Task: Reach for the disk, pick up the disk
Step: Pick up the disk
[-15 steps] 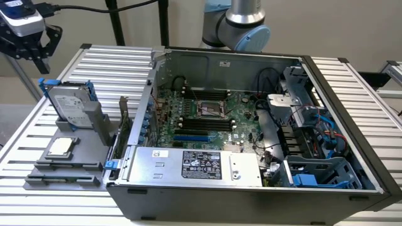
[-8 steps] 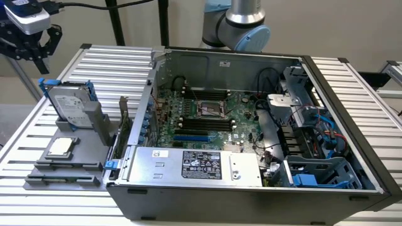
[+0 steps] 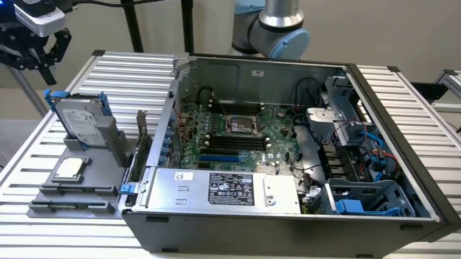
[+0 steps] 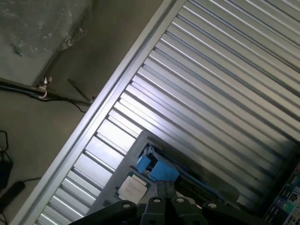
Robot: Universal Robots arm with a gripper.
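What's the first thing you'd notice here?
The big open computer case grabs the eye first. It sits on a slatted metal table, with its green motherboard showing inside. At the exterior view's left, the disk stands upright in its blue bracket in a grey holder. The black gripper hangs above it, closed and holding nothing.

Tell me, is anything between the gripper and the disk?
Nothing visible. The gripper hangs above the disk, a little toward the exterior view's left; the disk stands upright in a grey holder, with only open air between them.
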